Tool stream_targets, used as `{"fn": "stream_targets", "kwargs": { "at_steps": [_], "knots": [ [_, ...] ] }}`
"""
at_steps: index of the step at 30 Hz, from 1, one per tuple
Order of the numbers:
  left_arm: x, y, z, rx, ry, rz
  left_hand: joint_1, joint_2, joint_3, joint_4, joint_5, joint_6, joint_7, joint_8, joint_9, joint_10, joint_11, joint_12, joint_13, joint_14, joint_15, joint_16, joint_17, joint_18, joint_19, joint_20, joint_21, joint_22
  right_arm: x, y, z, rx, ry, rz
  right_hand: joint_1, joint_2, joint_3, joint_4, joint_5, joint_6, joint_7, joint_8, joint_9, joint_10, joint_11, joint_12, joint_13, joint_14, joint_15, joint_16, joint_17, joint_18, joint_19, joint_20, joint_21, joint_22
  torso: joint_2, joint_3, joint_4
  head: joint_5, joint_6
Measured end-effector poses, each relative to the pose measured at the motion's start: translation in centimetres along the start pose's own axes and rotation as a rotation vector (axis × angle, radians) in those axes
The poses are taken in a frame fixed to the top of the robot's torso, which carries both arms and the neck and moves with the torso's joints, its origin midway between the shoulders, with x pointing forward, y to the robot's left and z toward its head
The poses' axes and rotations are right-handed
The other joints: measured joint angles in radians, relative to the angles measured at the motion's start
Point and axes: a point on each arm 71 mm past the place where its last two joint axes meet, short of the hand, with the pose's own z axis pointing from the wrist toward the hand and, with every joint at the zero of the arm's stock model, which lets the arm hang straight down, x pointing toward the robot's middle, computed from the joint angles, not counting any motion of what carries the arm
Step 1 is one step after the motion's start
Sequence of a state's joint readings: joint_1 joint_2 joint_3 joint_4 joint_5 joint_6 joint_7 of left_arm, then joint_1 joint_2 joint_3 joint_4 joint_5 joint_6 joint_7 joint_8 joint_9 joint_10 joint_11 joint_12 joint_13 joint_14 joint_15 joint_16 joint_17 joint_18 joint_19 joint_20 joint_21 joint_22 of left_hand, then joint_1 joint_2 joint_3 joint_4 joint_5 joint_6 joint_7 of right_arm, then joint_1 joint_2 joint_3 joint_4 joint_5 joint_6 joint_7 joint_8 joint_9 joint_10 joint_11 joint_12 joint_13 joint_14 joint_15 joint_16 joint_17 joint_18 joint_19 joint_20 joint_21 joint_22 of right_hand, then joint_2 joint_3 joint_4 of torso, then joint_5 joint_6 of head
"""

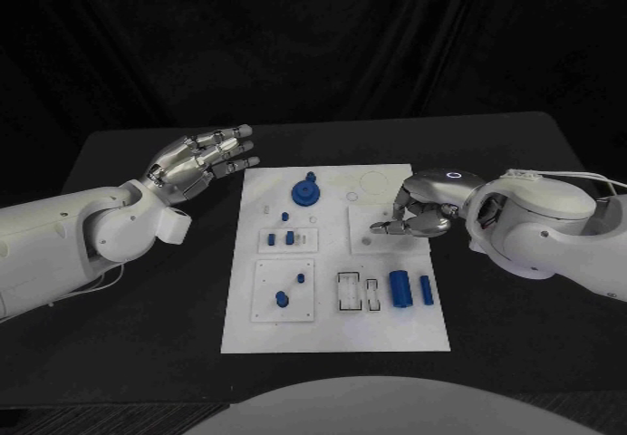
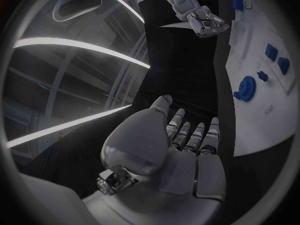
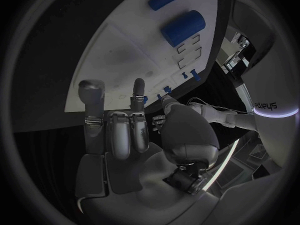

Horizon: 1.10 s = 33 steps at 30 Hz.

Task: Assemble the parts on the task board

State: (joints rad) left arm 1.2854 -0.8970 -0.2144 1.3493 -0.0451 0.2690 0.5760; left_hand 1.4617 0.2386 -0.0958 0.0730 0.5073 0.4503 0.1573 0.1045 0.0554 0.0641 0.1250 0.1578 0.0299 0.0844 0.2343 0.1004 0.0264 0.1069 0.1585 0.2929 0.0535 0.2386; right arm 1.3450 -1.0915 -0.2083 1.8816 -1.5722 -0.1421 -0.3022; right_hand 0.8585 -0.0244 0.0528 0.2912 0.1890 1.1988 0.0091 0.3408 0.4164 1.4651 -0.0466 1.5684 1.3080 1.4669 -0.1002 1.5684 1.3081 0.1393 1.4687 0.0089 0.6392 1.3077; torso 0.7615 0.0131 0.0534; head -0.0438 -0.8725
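The white task board (image 1: 334,337) is lying in the middle of the frame on the black table (image 1: 144,317). The left hand (image 1: 196,161) is hovering at the upper left, just beside the board's far left corner, with fingers spread and holding nothing. The right hand (image 1: 420,210) is reaching in from the right over the board's upper right square plate (image 1: 362,237), fingers curled downward; whether it is pinching anything, I cannot tell. A blue gear (image 1: 306,191) is sitting near the board's top, small blue parts (image 1: 280,238) are standing in the left plates, and two blue cylinders (image 1: 402,289) are lying at the lower right.
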Motion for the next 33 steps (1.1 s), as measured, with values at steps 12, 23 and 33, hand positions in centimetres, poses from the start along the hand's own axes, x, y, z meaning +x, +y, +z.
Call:
{"fn": "stream_targets", "kwargs": {
  "at_steps": [12,23,33],
  "knots": [
    [0.0,0.0,-0.1,-0.002,-0.001,0.0,0.0,0.0,0.003,-0.003,0.0,0.0,0.0,0.0,0.0,0.0,0.0,0.0,0.0,0.004,0.004,0.0,0.001,0.0,0.0,0.0,0.0,0.001,0.9,0.2,-0.8,0.049,0.121,0.071,-0.011,0.006,-0.037,-0.002,-0.013,0.013,0.003,-0.021,0.039,0.0,0.0,0.0,0.0,-0.001,-0.008,0.0,0.0,-0.016,-0.004,-0.003,0.094,0.0,0.0,-0.0005,0.0002,-0.003,0.0],
    [0.1,0.1,0.0,-0.008,0.003,-0.002,0.0,0.0,0.006,0.0,0.0,0.0,0.0,0.0,0.0,0.0,0.0,0.004,0.0,0.004,0.004,0.0,0.001,0.0,0.0,0.0,0.0,0.001,2.4,1.2,-2.0,0.08,0.242,0.073,0.009,0.002,-0.063,-0.003,-0.063,0.063,-0.016,-0.008,0.078,0.004,-0.011,0.0,0.0,0.0,-0.014,0.0,0.0,-0.015,0.0,-0.007,0.13,0.0,0.0,-0.0006,0.0003,-0.006,0.0],
    [0.1,0.1,0.0,-0.014,0.003,-0.002,0.0,0.0,0.008,-0.003,0.0,0.0,0.0,0.0,0.0,0.004,0.004,0.004,0.001,0.004,0.004,0.0,0.001,0.0,0.0,0.0,0.0,0.001,3.1,1.9,-3.0,0.109,0.264,0.016,0.022,-0.003,-0.065,-0.006,-0.073,0.064,-0.014,-0.027,0.074,0.004,-0.011,0.0,0.0,0.0,-0.014,0.0,0.0,-0.015,0.0,-0.007,0.11,0.0,0.0,-0.0006,0.0003,-0.004,0.0]
  ]
}}
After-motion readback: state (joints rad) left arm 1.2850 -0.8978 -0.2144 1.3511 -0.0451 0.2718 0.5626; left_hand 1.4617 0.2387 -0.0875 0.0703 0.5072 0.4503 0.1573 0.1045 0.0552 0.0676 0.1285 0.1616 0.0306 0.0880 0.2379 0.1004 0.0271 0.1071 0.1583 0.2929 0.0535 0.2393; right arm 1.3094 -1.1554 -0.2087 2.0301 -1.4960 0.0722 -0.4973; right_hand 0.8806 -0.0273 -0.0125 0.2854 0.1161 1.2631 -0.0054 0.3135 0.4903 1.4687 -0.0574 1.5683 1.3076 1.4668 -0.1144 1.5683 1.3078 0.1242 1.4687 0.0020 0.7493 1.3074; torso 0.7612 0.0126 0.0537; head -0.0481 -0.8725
